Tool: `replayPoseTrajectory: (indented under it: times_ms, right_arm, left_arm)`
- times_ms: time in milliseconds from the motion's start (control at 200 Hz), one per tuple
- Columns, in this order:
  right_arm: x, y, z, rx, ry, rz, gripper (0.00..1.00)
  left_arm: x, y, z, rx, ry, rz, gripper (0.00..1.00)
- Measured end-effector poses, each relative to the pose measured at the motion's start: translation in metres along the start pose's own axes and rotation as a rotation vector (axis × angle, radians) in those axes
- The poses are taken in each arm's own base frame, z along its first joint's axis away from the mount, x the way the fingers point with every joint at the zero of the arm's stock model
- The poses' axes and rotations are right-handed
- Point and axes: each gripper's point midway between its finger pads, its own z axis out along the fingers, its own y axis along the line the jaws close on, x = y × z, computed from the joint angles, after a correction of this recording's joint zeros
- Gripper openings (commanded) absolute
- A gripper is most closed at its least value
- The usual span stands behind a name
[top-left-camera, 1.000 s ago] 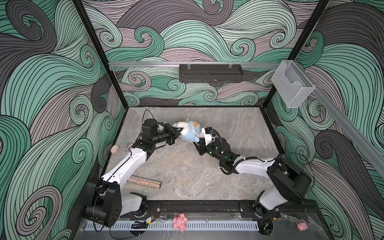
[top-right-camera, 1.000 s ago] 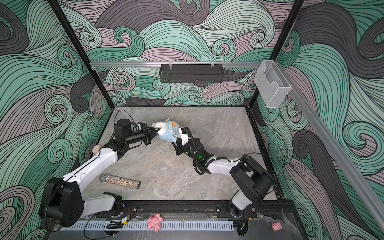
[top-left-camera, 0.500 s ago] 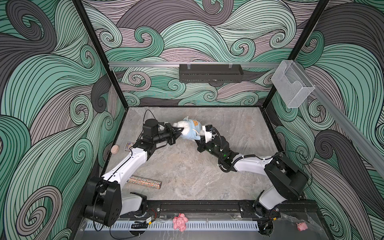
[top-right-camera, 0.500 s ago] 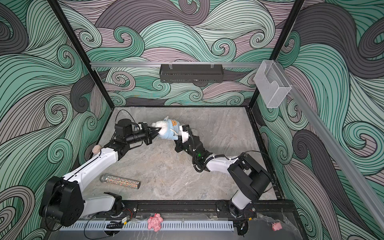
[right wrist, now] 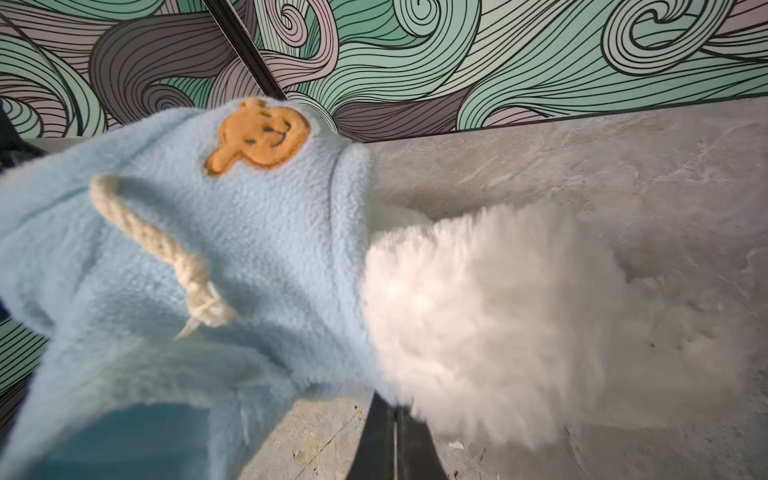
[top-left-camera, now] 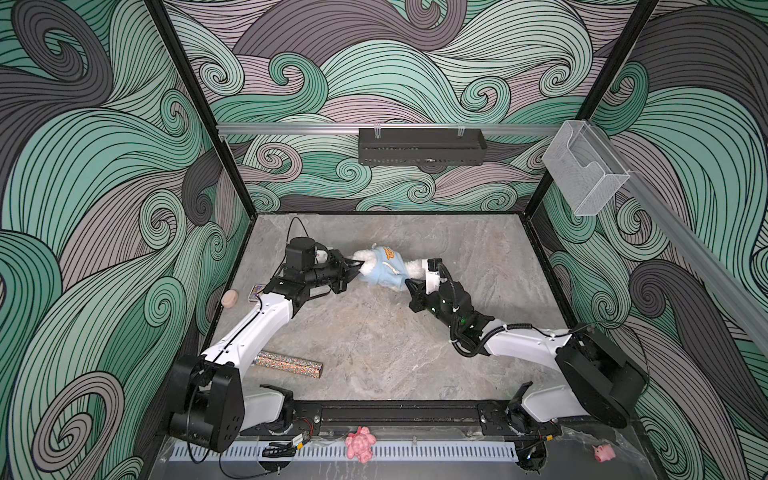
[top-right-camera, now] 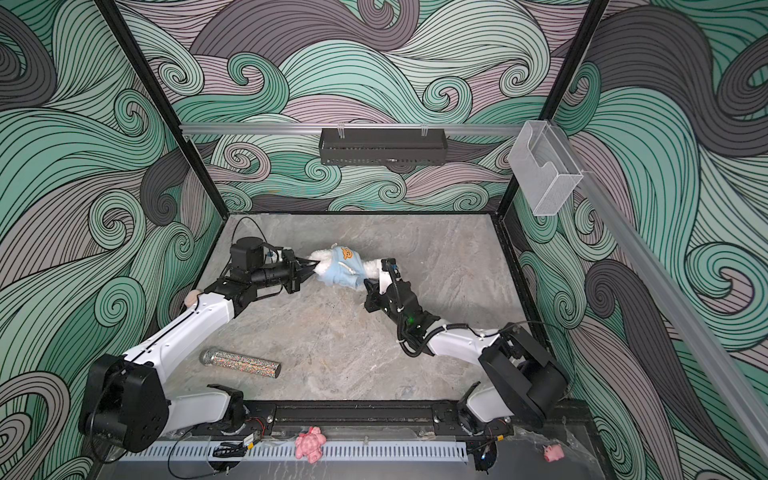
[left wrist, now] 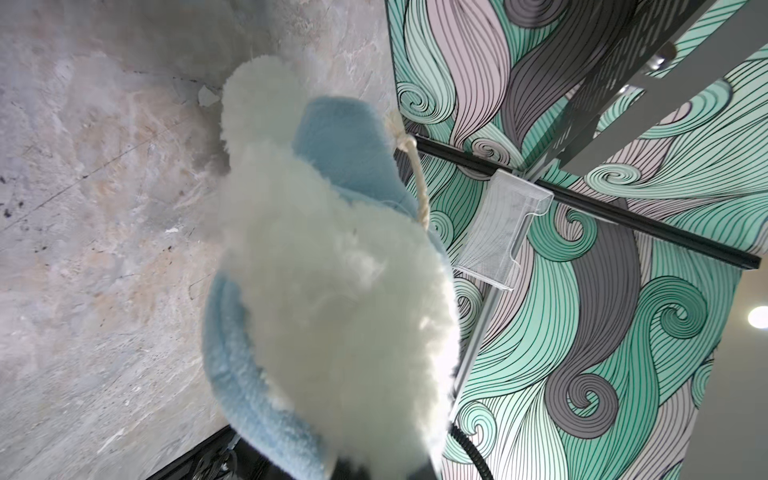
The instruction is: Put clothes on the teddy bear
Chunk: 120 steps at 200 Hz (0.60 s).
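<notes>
Left end effector (top-left-camera: 354,266): clenched on fluffy white fur of teddy bear (top-left-camera: 366,268). Bear at mid-rear of marbled grey desk (top-left-camera: 374,345), torso in pale-blue fleece top (top-left-camera: 384,272). Right end effector (top-left-camera: 409,286): clenched at fleece hem; whether it grips cloth unclear.

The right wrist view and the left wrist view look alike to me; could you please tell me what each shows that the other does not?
Only the right wrist view shows the orange bear patch and the right gripper, shut at the hem of the light blue garment. Only the left wrist view shows the clear wall holder. Both show the teddy bear, the garment on it, the cream cord and the grey tabletop.
</notes>
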Motion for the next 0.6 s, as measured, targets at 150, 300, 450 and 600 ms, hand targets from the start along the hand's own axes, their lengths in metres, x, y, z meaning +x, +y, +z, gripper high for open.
replayPoseTrajectory:
  times_ms: [150, 300, 450, 600]
  right_arm:
    - [0.000, -0.012, -0.007, 0.044, 0.013, 0.018, 0.00]
    - [0.003, -0.030, -0.013, 0.093, 0.026, 0.052, 0.00]
    - [0.005, -0.046, -0.020, 0.116, 0.038, 0.097, 0.00]
    - [0.003, -0.055, -0.024, 0.112, 0.046, 0.151, 0.00]
  left_arm:
    - [0.003, 0.007, 0.002, -0.025, 0.025, 0.018, 0.00]
    - [0.006, 0.014, 0.002, -0.048, 0.048, 0.043, 0.00]
    - [0.010, 0.020, 0.001, -0.084, 0.069, 0.147, 0.00]
    - [0.011, 0.016, -0.006, -0.144, 0.073, 0.340, 0.00]
